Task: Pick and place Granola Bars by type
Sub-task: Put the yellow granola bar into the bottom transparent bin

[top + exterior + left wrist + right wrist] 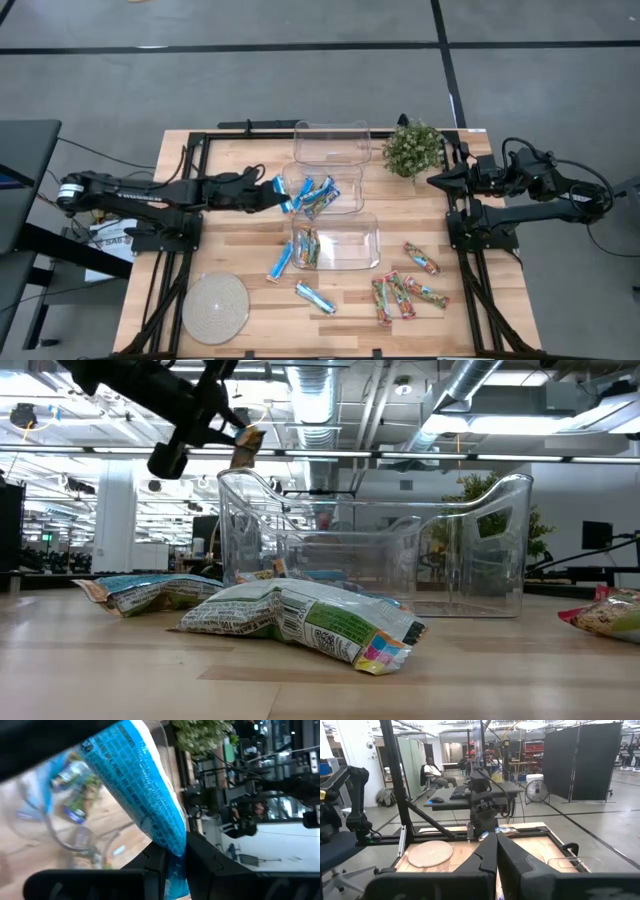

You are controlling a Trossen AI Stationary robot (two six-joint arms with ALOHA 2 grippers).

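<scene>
My left gripper [272, 190] reaches in from the table's left and is shut on a bright blue granola bar [140, 790] at the left wall of the middle clear bin [345, 172]. That bin holds several blue bars [315, 195]. The near bin [350, 245] holds a few bars [305, 246]. Two blue bars [280, 262] [315, 297] lie flat on the table, and several red-green-orange bars [405, 293] lie at the near right. My right gripper [496, 847] is shut on nothing, raised at the table's right edge. My left gripper pinches one end of the blue bar [172, 847] between its two fingers [156, 862]. The fingers come from the table's left, slanting slightly down, and lie across the bar. The bar sticks out past the fingertips toward the middle bin, lifted clear of the table.
An empty clear bin [330, 140] stands at the far side, with a small potted plant [412, 148] to its right. A round woven mat [215, 305] lies at the near left. One red-green-orange bar [421, 258] lies apart, right of the near bin.
</scene>
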